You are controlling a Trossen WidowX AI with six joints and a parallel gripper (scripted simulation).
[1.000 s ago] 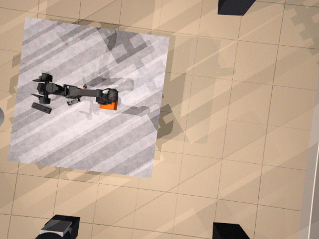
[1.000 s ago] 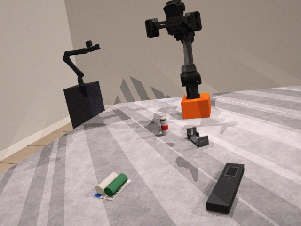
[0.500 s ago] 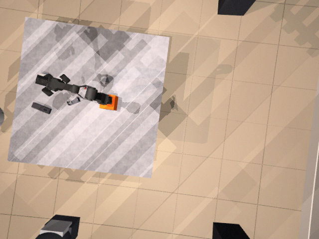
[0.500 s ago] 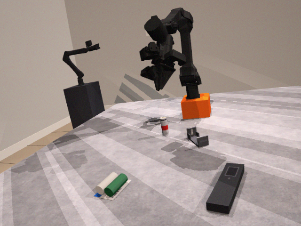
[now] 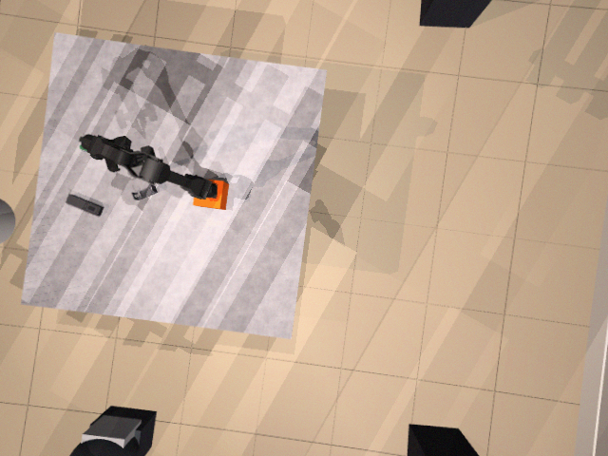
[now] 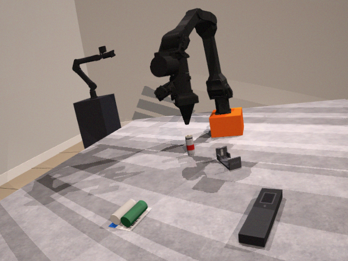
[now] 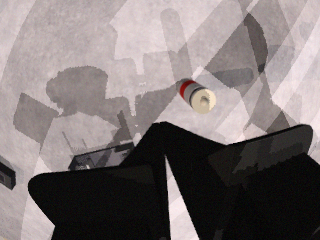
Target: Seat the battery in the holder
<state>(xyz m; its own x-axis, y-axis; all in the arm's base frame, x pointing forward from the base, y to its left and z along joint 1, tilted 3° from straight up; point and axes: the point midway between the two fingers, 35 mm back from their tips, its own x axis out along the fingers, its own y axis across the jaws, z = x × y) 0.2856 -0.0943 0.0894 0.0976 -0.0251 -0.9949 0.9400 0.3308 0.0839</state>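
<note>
Battery (image 6: 190,145) (image 7: 197,96): small upright cylinder, white or pale grey body, red band round the middle, dark ring near the top, cream top end with a small nub. It stands on end on the desk (image 6: 174,179) (image 5: 230,275), near the holder (image 6: 229,160) (image 7: 102,156) (image 5: 144,192) but outside it, not touching. My fingers (image 6: 186,115) are pressed together, nothing between them, tips pointing down above the battery, apart from it. Holder: dark, open-topped, raised plate at each end, no battery in it. Exterior view gives the gap under my tips and the battery's side; wrist view gives its top end, nub included, and only part of the holder past my black finger edge. Top view: can't make out the battery, arm (image 5: 152,169) (image 6: 196,22) is in the way. Exterior alone shows the green cylinder (image 6: 134,213) and cream cylinder (image 6: 123,211) clearly, side by side on a flat card (image 6: 140,220). Dark remote-like block (image 6: 260,217) (image 5: 84,204) shows whole in exterior and top, just a corner in wrist (image 7: 6,175). Orange block (image 6: 227,123) (image 5: 219,197) under my arm: top and exterior only.
</note>
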